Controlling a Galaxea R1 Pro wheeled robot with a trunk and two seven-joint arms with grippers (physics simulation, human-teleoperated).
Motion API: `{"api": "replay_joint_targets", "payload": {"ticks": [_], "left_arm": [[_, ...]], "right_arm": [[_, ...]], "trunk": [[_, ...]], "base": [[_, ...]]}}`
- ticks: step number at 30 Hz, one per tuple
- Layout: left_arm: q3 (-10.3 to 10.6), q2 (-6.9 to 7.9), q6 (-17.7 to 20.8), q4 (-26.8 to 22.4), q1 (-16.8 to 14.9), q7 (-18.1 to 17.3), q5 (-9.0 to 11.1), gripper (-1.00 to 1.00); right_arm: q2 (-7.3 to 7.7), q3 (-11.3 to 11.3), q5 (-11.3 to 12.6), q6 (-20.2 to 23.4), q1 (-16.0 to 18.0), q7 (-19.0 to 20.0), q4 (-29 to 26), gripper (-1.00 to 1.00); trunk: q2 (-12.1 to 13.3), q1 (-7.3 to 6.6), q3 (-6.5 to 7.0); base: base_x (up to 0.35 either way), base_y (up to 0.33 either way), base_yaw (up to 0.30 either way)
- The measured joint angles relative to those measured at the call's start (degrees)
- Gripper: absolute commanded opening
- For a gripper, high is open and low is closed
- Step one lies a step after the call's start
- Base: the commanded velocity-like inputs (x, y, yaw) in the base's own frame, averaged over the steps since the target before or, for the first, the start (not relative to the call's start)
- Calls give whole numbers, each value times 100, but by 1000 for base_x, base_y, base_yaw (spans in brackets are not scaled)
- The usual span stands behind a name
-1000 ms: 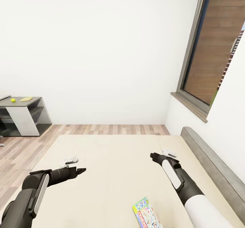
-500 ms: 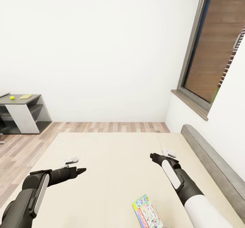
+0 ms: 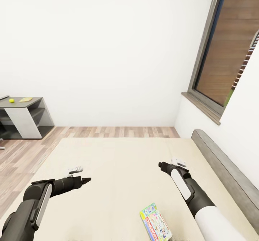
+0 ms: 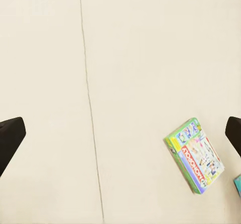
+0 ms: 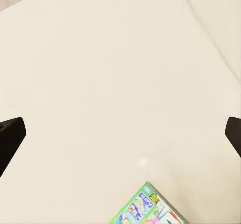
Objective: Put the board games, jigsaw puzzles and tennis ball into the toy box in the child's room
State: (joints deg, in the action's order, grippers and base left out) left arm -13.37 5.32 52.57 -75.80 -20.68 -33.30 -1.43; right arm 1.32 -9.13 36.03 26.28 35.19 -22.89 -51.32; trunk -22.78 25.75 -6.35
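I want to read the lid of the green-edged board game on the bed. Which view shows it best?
The left wrist view: the whole board game lies unobstructed. The head view cuts it at the frame's bottom edge; the right wrist view catches one corner.

Green-edged board game (image 3: 155,222) lies flat on bed (image 3: 118,169).

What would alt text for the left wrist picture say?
A green-edged board game lies flat on a beige bed, a seam running down the mattress. The dark tips of the open left jaws sit at both edges.
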Motion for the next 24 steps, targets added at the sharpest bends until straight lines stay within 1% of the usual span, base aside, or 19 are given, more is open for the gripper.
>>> {"api": "replay_joint_targets", "payload": {"ticks": [24], "left_arm": [[0, -3, 1, 0, 0, -5, 7, 100]], "right_arm": [[0, -3, -2, 0, 0, -8, 0, 100]], "trunk": [[0, 0, -225]], "base": [[0, 0, 0]]}}
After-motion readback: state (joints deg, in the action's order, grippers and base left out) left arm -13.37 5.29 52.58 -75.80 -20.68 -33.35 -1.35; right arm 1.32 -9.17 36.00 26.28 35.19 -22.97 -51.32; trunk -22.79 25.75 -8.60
